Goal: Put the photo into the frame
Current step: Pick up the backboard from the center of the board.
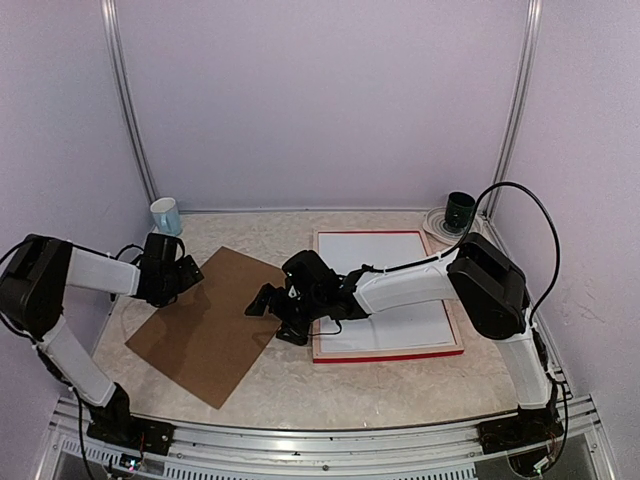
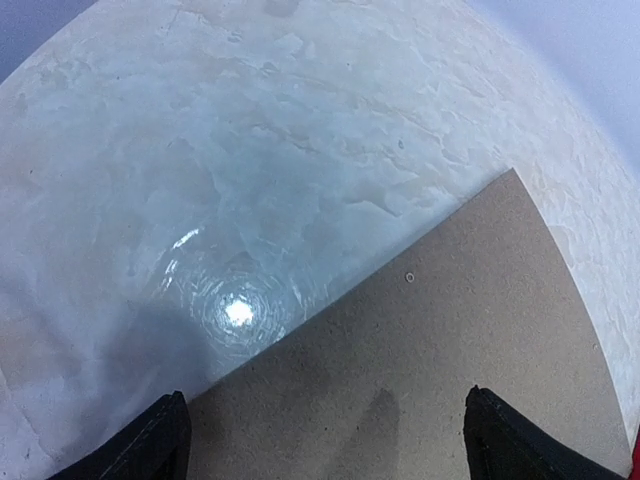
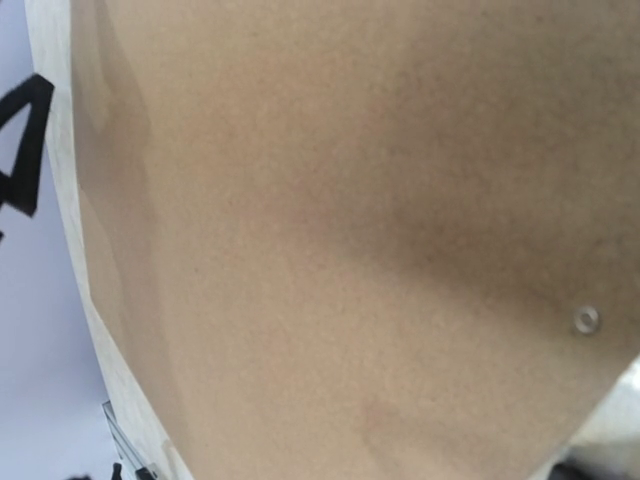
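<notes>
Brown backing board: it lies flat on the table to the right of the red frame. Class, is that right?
Not quite. The top external view shows the brown backing board lying flat on the table to the left of the red frame, not the right.

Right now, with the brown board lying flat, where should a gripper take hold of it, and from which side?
The brown board is thin and flat, so probably only an edge offers purchase. Take its far-left edge, coming from the left over the table, where the open left gripper hovers; the right side is crowded by the frame.
</notes>
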{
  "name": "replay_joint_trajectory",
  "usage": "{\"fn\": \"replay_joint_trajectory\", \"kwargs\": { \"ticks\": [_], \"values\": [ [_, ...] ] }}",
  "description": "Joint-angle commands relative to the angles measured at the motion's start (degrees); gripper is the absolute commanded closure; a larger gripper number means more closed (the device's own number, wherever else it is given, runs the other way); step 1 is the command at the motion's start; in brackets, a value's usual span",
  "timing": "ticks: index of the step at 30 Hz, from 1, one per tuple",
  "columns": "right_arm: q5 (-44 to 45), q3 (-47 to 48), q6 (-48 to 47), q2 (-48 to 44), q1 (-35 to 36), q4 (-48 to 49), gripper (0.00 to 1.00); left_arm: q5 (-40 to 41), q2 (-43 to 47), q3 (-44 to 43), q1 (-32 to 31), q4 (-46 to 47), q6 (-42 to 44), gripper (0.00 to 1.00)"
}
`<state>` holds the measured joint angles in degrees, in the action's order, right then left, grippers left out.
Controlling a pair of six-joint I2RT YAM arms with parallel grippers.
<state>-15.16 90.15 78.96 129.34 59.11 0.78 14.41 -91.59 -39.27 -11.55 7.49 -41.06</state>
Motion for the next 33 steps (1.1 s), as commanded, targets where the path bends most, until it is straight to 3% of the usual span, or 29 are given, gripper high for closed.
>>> {"fn": "replay_joint_trajectory", "kwargs": {
  "ticks": [1, 7, 16, 33],
  "values": [
    [1.2, 0.5, -0.6, 2.1, -0.2, -1.5, 0.01, 1.7, -3.2, -3.2, 1.5, -2.7, 0.1, 0.06],
    [1.0, 0.5, -1.2, 2.1, -0.2, -1.6, 0.01, 0.1, -8.3, -6.4, 1.8, -3.6, 1.0, 0.1],
    [0.5, 1.7, -4.4, 2.0, -1.2, -0.9, 0.01, -3.0, -8.4, -5.5, 1.9, -2.6, 1.6, 0.08],
    [-6.5, -0.4, -13.0, -2.5, -2.0, 14.0, 0.01, -9.4, -6.7, -0.9, 1.9, 1.0, 1.6, 0.09]
  ]
}}
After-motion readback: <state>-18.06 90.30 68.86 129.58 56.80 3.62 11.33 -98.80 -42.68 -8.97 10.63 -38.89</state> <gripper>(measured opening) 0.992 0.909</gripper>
